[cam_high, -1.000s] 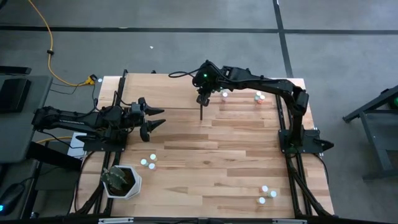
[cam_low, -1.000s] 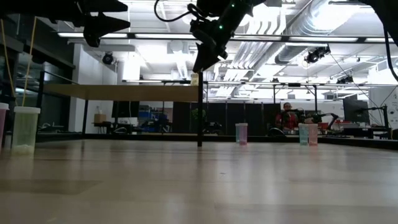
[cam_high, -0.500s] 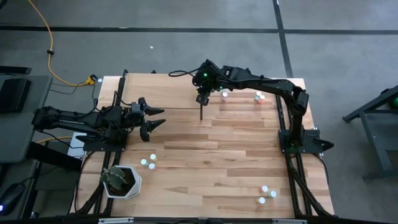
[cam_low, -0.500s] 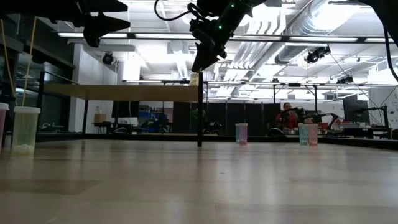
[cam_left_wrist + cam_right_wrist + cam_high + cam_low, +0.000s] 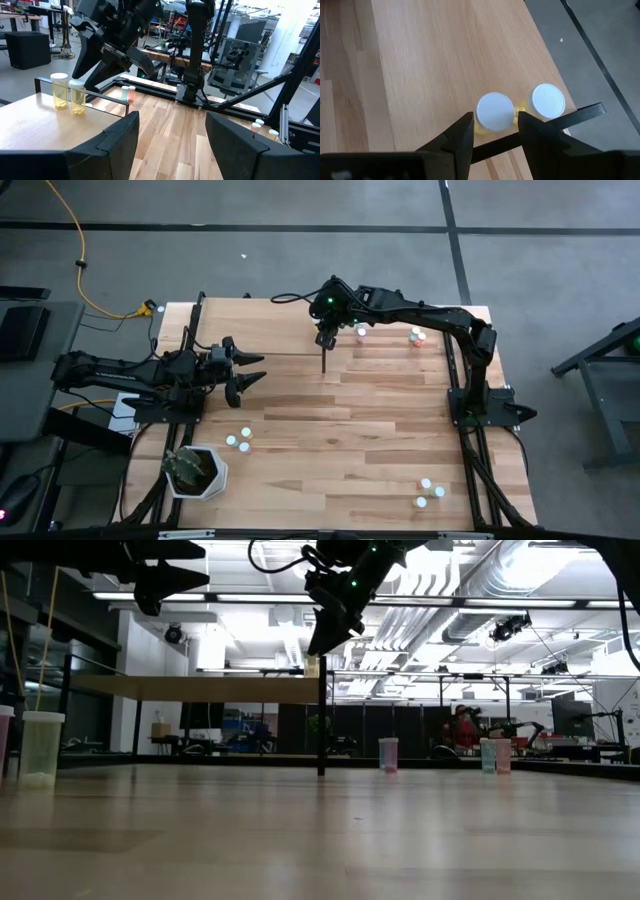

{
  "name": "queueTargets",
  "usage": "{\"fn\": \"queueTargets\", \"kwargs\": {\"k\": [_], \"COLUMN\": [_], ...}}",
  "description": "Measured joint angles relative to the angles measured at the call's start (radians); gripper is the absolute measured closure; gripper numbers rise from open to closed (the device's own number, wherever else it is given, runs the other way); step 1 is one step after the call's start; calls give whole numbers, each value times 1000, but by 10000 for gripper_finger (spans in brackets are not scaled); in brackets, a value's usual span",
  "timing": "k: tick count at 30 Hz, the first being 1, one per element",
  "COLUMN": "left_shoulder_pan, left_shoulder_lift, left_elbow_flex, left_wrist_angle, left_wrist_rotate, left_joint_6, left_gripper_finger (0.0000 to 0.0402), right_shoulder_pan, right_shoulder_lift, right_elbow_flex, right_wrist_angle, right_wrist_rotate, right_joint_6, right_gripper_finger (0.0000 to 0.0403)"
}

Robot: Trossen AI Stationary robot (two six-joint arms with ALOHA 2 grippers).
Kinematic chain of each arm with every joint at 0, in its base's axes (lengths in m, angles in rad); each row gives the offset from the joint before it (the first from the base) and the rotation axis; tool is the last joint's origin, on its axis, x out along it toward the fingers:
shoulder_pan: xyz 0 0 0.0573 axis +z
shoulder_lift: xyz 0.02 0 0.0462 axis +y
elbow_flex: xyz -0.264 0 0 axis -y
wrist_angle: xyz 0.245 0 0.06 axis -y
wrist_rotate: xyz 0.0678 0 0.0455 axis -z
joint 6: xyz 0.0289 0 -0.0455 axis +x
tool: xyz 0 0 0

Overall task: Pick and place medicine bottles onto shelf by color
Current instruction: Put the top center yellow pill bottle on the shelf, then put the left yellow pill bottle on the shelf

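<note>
The shelf (image 5: 250, 325) stands at the table's far left, a plain wood board on black posts. Two yellow medicine bottles with white caps (image 5: 495, 111) (image 5: 547, 101) stand upright at its corner; the left wrist view shows them too (image 5: 77, 96) (image 5: 59, 90). My right gripper (image 5: 495, 125) slants down over that corner, its fingers open on either side of the nearer bottle. My left gripper (image 5: 258, 369) waits open at the table's left, level, with nothing between its fingers. Other medicine bottles stand on the table at the far right (image 5: 360, 332) (image 5: 415, 335), near left (image 5: 238, 442) and near right (image 5: 430, 492). My right gripper's fingers (image 5: 465, 135) stand close on either side of the nearer yellow bottle's body (image 5: 495, 129), below its cap, slanting down from the table's right. Whether they touch it I cannot tell. The bottle stands upright on the shelf board.
A white pot with a green plant (image 5: 197, 470) stands at the near left corner. A black shelf post (image 5: 323, 363) rises just beside my right gripper. Bare planks lie across the table's middle (image 5: 350, 420).
</note>
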Motion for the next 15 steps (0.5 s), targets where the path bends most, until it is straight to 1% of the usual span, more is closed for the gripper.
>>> {"fn": "queueTargets", "kwargs": {"k": [9,15], "left_shoulder_pan": [0,0], "left_shoulder_lift": [0,0], "left_elbow_flex": [0,0], "left_wrist_angle": [0,0], "left_wrist_rotate": [0,0], "left_joint_6": [0,0], "left_gripper_finger": [181,181], "right_shoulder_pan": [-5,-31], "right_shoulder_lift": [-4,-36], "right_elbow_flex": [0,0], "right_wrist_angle": [-2,-57], "right_wrist_rotate": [9,-40], "right_joint_6": [-26,-37], "right_gripper_finger": [256,256]}}
